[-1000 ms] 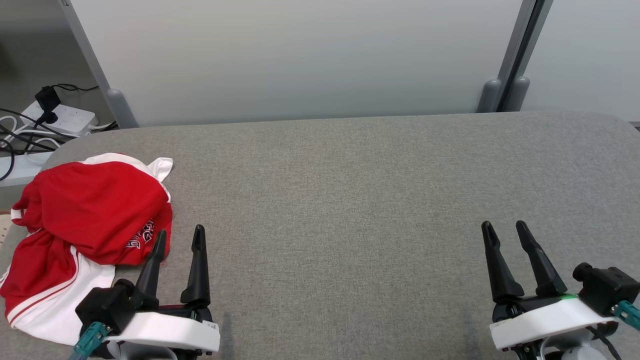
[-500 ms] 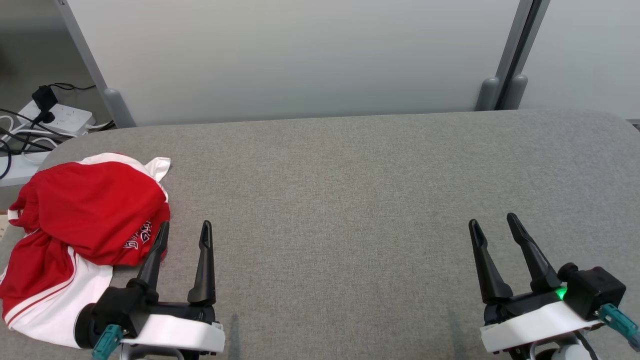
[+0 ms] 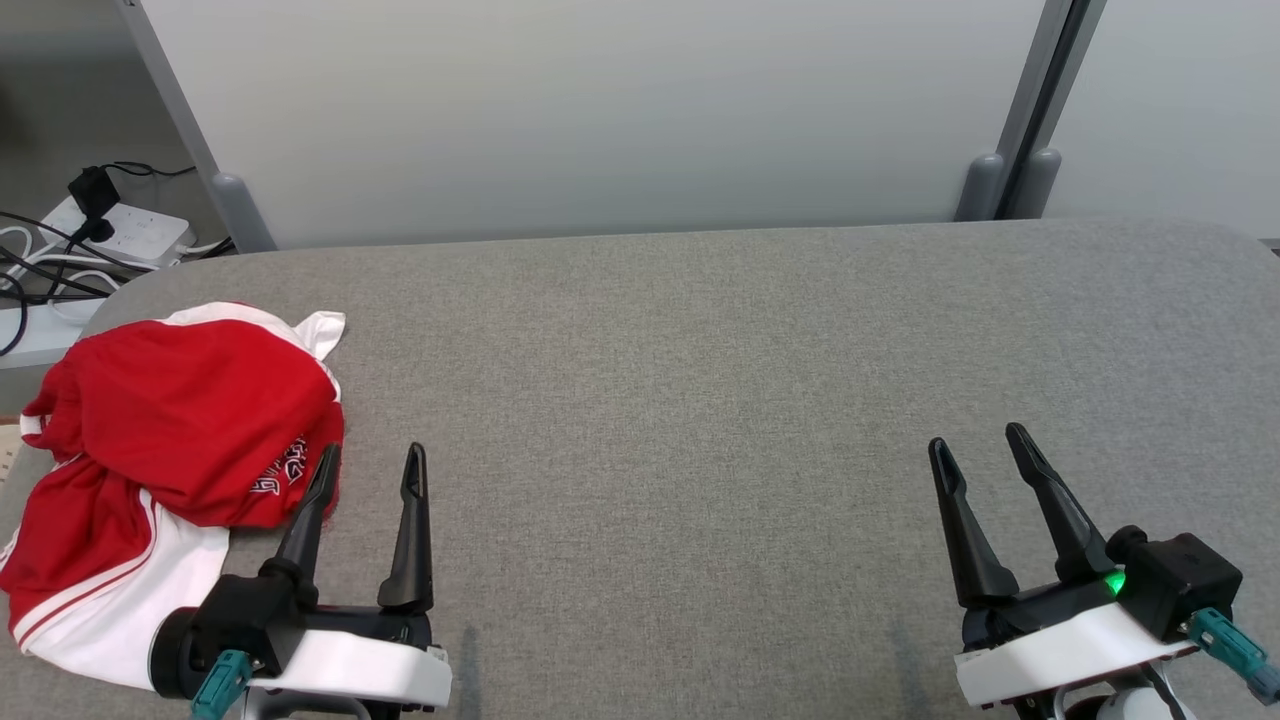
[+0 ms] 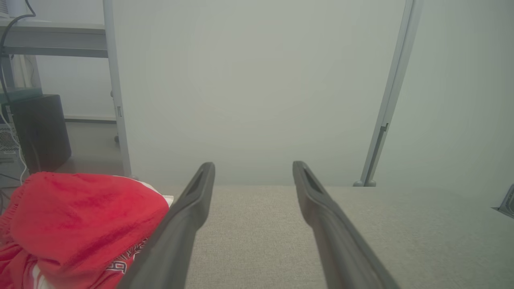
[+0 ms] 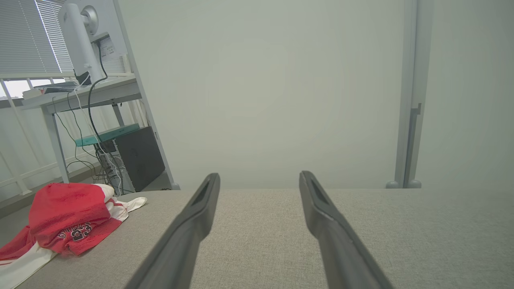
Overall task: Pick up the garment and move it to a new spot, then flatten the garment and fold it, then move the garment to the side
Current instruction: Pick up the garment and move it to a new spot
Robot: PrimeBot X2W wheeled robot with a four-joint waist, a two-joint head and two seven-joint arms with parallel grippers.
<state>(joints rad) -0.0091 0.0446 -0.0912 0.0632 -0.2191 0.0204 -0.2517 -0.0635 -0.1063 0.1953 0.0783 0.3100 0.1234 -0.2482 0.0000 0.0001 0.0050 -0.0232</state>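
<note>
You can see dark, white-edged lettering (image 3: 283, 470) on a red fold of the garment (image 3: 170, 420), but it is creased, partly tucked under and too small for you to read

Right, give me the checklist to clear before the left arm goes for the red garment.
1. Left end effector open and empty: ok, jaws spread, nothing between them.
2. Right end effector open and empty: ok.
3. Garment close to the left end effector: ok, crumpled just beside it, on its left.
4. Garment gripped: not ok, neither end effector holds it.
5. Room for a new spot: ok, wide grey table lies between the end effectors.
6. Garment wholly on the table: cannot tell, its left part runs to the picture's edge.
</note>
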